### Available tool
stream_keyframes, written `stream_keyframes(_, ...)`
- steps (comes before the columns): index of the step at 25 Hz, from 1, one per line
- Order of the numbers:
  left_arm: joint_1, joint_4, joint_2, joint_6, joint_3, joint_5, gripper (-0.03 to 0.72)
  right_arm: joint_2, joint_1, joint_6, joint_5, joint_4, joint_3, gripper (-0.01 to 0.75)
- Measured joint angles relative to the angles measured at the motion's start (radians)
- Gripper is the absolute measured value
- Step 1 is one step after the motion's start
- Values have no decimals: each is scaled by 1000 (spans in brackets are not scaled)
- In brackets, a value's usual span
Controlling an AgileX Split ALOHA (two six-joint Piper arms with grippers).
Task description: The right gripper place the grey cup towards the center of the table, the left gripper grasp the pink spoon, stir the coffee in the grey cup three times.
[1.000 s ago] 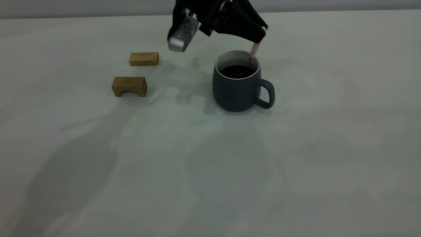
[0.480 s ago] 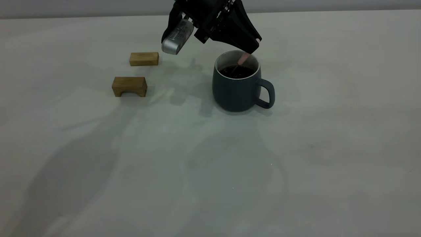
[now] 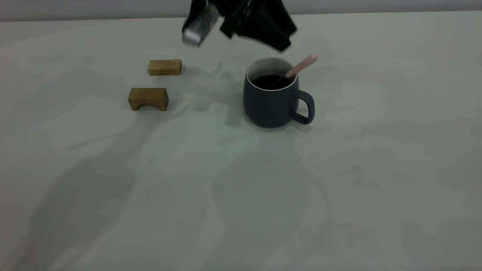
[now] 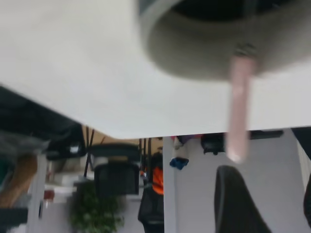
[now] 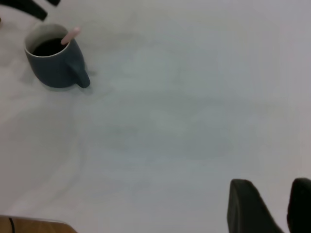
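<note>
The grey cup [image 3: 271, 105] stands upright near the middle of the table [image 3: 241, 195], its handle to the right. Dark coffee [image 3: 268, 81] fills it. The pink spoon [image 3: 301, 67] leans free in the cup, bowl in the coffee and pink handle resting over the rim up to the right. My left gripper [image 3: 280, 44] hangs just above the cup's back rim, open and holding nothing; its wrist view shows the spoon handle [image 4: 239, 111] apart from the open left gripper [image 4: 272, 194]. My right gripper [image 5: 272, 187] is partly shut, far from the cup [image 5: 53, 68], and out of the exterior view.
Two brown wooden blocks lie left of the cup: a flat one [image 3: 165, 67] farther back and an arched one [image 3: 148, 98] nearer. The table's far edge runs just behind the left arm.
The left gripper has let go of the spoon and moved slightly sideways. The spoon, held steeply in the coffee before, now leans on the rim with its handle to the right.
</note>
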Motion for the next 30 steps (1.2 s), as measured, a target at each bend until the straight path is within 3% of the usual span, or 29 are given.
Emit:
stream_keyframes(7,0,277,-42,-105,-251,0,434,0,0,0,0,0,0,243)
stream_keyframes(11,1,369,-108,-173,-284,0,434,0,0,0,0,0,0,243)
stream_keyframes(14,3,431,-169,-126,-286,0,434,0,0,0,0,0,0,243)
stream_keyframes(16,3,494,-216,6,-286,0,434,0,0,0,0,0,0,243)
stream_keyframes(19,3,616,-298,458,-286,0,434,0,0,0,0,0,0,243)
stream_keyframes(22,3,659,-412,1063,-237,0,434,0,0,0,0,0,0,243)
stream_keyframes(24,0,656,-500,1285,-166,0,434,0,0,0,0,0,0,243)
stream_keyframes(30,0,851,-823,1365,250,0,434,0,0,0,0,0,0,243)
